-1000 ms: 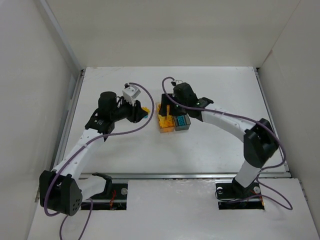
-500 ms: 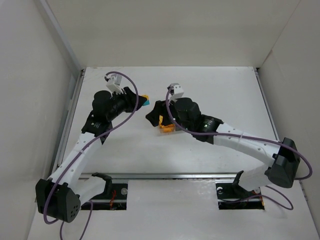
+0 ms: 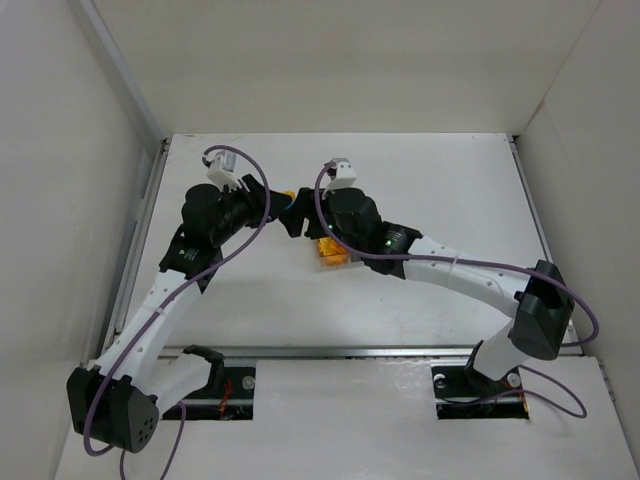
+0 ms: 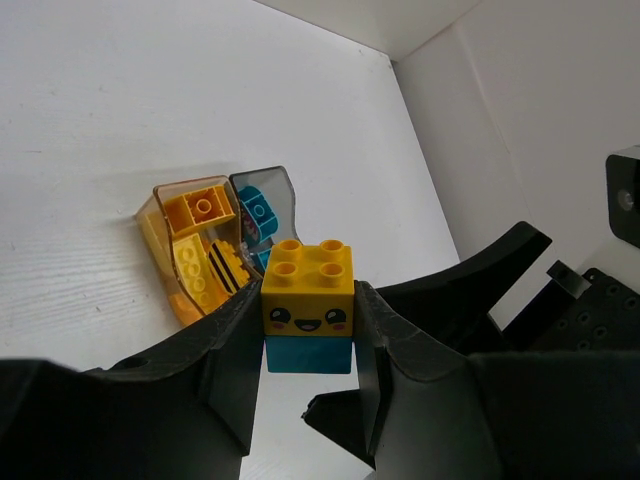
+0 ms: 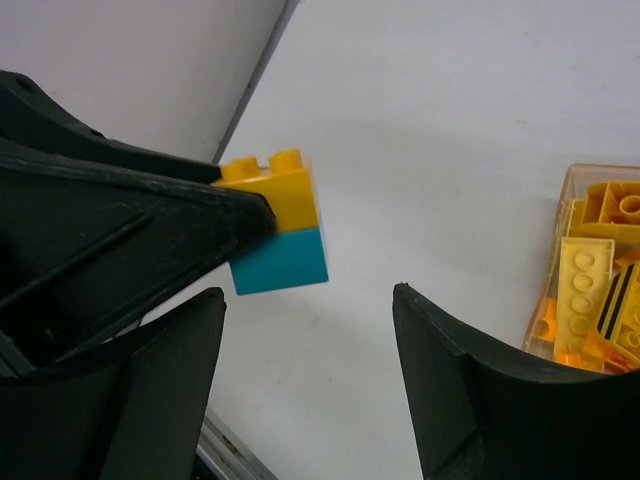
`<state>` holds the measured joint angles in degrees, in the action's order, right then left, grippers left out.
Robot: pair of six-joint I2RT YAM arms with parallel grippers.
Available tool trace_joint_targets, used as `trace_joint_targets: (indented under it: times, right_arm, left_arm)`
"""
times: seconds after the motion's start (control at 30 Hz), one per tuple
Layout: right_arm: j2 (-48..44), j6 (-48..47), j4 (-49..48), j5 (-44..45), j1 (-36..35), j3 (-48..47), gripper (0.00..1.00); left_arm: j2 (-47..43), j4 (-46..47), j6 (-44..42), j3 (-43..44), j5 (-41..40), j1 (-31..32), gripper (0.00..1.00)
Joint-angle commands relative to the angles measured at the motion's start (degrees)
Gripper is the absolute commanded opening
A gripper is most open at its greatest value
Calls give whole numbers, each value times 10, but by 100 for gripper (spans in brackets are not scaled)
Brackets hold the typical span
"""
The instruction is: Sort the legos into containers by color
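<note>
Your left gripper is still clamping the yellow-on-teal brick stack, while your right gripper, jaws spread, is swinging off the amber bin toward it.

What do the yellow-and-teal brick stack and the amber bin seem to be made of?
Brick stack: likely hard plastic, opaque, smooth with a slight sheen; moulded studs and a printed face. Amber bin: probably clear tinted plastic, glossy; the bricks inside show through its wall.
</note>
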<state>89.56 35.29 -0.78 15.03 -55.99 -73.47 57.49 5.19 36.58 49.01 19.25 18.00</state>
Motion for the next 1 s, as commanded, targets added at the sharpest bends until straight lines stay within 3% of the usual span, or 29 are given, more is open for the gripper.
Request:
trace_joint_targets:
  times: [0.0,0.53,0.97]
  right_arm:
    - [0,8,-64,16,-6,-32,73]
    - [23,13,-105,32,-6,-43,58]
    - [18,24,-153,68,-6,-19,60]
  left_arm:
    - [-17,13,17,12,-3,3,0]
    - [-6,18,53,12,26,3,0]
    - [4,-8,77,6,32,3,0]
